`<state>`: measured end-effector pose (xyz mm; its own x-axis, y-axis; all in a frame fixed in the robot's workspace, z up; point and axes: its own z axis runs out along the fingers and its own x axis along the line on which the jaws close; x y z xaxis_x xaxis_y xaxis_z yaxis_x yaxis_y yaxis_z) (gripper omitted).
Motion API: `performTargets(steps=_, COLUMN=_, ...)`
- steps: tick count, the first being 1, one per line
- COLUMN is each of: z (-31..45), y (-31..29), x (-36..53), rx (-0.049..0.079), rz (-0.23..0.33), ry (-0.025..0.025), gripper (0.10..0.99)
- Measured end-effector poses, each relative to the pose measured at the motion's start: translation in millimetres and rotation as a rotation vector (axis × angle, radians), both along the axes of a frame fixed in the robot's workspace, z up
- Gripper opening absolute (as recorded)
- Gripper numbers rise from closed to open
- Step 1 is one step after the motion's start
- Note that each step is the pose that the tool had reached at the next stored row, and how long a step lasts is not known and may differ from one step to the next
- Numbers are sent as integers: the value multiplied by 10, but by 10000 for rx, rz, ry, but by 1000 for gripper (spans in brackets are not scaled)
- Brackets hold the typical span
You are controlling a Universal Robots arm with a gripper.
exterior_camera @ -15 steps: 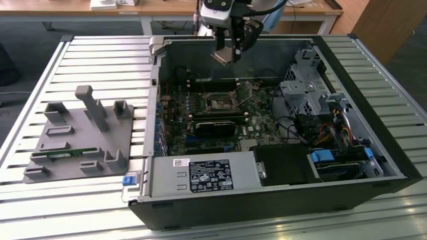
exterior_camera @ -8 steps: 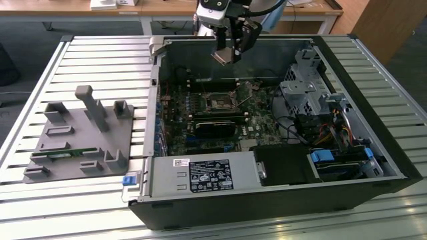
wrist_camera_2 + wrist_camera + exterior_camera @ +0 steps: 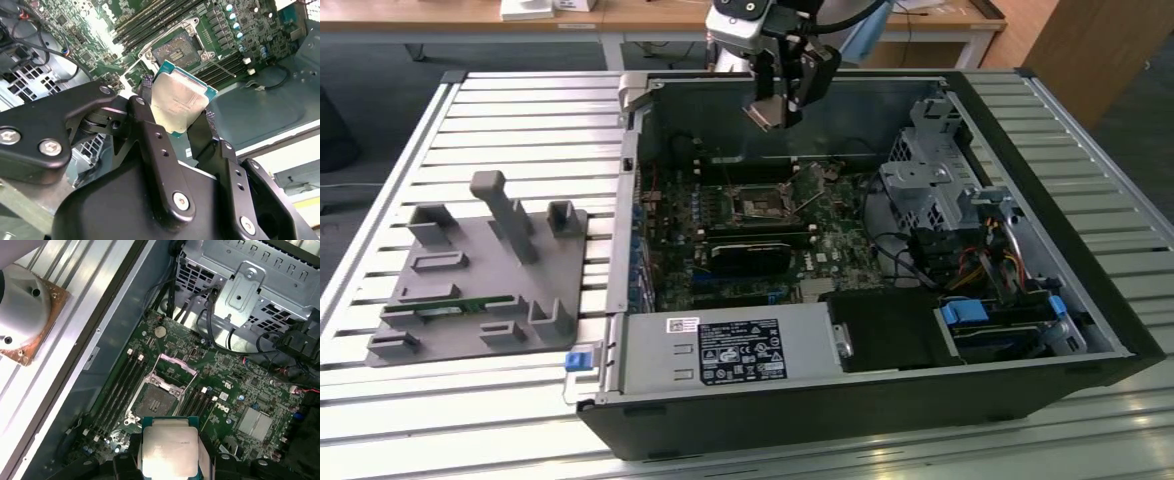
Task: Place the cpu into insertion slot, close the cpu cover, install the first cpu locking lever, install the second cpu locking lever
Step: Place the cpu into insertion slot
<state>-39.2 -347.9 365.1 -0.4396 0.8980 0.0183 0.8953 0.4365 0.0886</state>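
My gripper (image 3: 775, 113) hangs over the back part of an open computer case and is shut on the cpu (image 3: 770, 110). In both wrist views the cpu (image 3: 181, 99) (image 3: 169, 446) is a silver-topped square chip with a green edge, pinched between the two black fingers (image 3: 150, 130). The insertion slot (image 3: 758, 204) (image 3: 175, 49) (image 3: 157, 401) lies below on the green board with its dark centre bare. The cpu cover (image 3: 176, 366) stands tipped up at the slot's far side. A thin locking lever (image 3: 223, 68) sticks out beside the slot.
The case's metal walls (image 3: 640, 150) ring the board. A silver drive cage (image 3: 934, 185) with cables stands on the exterior view's right, and a black card (image 3: 754, 250) and a power supply (image 3: 727, 350) lie nearer. A grey fixture plate (image 3: 480, 270) rests on the slatted table.
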Motion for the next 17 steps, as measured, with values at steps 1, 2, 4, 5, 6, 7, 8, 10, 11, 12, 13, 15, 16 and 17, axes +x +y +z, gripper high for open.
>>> performTargets(steps=1, z=-1, y=0, x=0, rx=0, rz=-88, ry=0, gripper=533)
performTargets(steps=2, z=-1, y=0, x=0, rx=0, rz=-179, ry=1, gripper=533)
performTargets(steps=4, z=-2, y=0, x=0, rx=0, rz=-351, ry=0, gripper=533)
performTargets(steps=5, z=-3, y=0, x=0, rx=0, rz=-435, ry=0, gripper=533)
performTargets(steps=6, z=-3, y=0, x=0, rx=0, rz=-519, ry=0, gripper=533)
performTargets(steps=7, z=-4, y=0, x=0, rx=0, rz=-606, ry=0, gripper=533)
performTargets(steps=8, z=-4, y=0, x=0, rx=0, rz=-693, ry=1, gripper=533)
performTargets(steps=10, z=-5, y=0, x=0, rx=0, rz=-875, ry=0, gripper=533)
performTargets(steps=11, z=-6, y=0, x=0, rx=0, rz=-962, ry=0, gripper=533)
performTargets(steps=12, z=-6, y=0, x=0, rx=0, rz=-1047, ry=1, gripper=533)
performTargets(steps=13, z=-7, y=0, x=0, rx=0, rz=-1131, ry=1, gripper=533)
performTargets(steps=15, z=-8, y=0, x=0, rx=0, rz=-1296, ry=0, gripper=533)
performTargets(steps=16, z=-8, y=0, x=0, rx=0, rz=-1377, ry=1, gripper=533)
performTargets(steps=17, z=-9, y=0, x=0, rx=0, rz=-1466, ry=0, gripper=533)
